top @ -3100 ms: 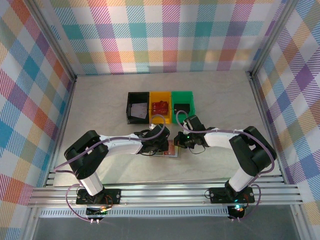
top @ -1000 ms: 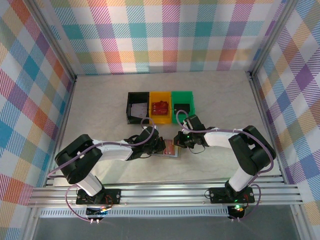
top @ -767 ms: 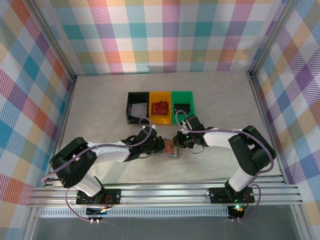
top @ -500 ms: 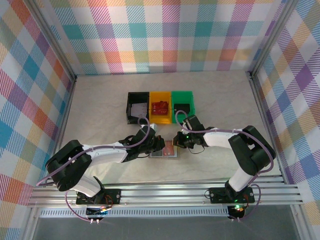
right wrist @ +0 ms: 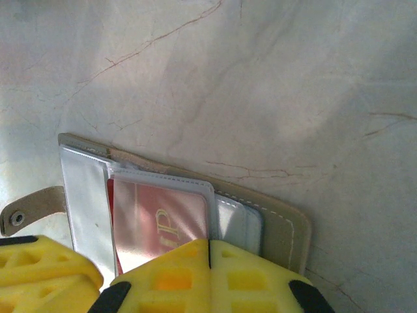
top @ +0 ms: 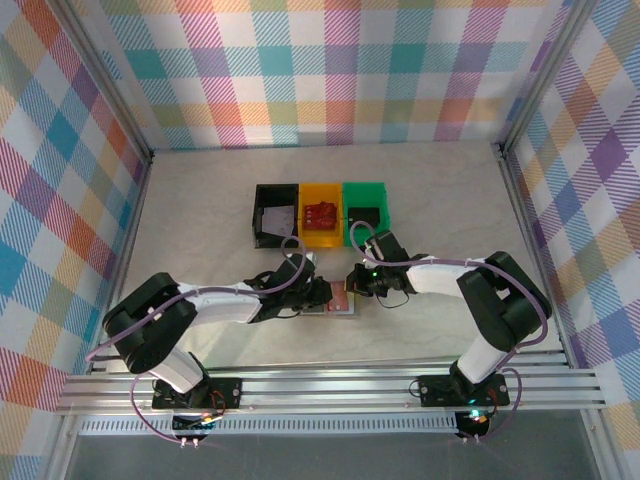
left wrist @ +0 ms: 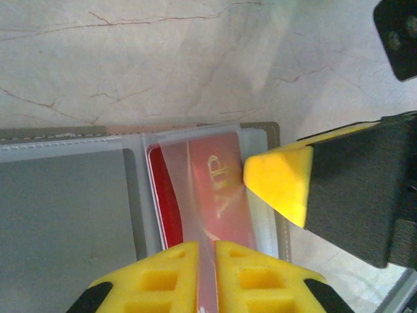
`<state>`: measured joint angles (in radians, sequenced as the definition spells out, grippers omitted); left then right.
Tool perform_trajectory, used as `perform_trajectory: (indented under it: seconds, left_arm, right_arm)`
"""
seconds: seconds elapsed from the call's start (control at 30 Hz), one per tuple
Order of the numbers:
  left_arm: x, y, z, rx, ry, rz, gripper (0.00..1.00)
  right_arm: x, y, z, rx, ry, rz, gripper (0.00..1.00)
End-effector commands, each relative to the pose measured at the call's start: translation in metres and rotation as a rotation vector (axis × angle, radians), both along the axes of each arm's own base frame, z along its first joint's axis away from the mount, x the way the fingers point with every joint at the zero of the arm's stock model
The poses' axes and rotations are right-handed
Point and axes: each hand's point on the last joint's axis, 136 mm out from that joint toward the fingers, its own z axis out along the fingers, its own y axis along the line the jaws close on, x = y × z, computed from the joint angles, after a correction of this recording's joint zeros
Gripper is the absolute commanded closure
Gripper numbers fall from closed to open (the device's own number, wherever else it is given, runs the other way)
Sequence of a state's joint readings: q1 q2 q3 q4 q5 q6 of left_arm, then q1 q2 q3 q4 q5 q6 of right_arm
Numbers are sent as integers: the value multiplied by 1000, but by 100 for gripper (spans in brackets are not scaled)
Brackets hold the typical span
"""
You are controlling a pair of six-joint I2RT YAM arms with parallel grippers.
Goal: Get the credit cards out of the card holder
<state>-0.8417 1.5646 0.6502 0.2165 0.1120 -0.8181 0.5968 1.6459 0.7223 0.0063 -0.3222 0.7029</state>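
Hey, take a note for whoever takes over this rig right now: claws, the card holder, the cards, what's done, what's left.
Left claw: slightly open at the clear sleeve over the red credit card.
Right claw: shut, tips pressing on the card holder, which lies open on the table.
Done: no card out yet; the red one sits in its pocket.
Left: pull the cards out.

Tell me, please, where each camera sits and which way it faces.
Top external: above and behind left arm and right arm, looking down at the table; both show.
Left wrist: looking down onto the card holder; left claw at bottom.
Right wrist: looking down onto it too; right claw at bottom.
Wrist views share the red card.
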Motion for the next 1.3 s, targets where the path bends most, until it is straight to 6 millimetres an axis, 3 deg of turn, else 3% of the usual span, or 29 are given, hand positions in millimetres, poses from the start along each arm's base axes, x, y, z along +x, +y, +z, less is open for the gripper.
perform_trajectory:
  seconds: [0.0,0.4,0.8,1.27]
  left_arm:
    - [6,2,-2,38,6,9,83]
    - [8,15,-7,138,-3,20,79]
    - [10,-7,-5,77,11,6,78]
    - [11,-10,1,68,-1,0,76]
  right_arm:
    - [-10,-9,-12,-57,40,7,100]
    - [-9,-8,-12,-56,40,8,100]
    - [-9,-8,-12,-53,41,8,100]
    - [-9,-7,-10,-49,38,11,100]
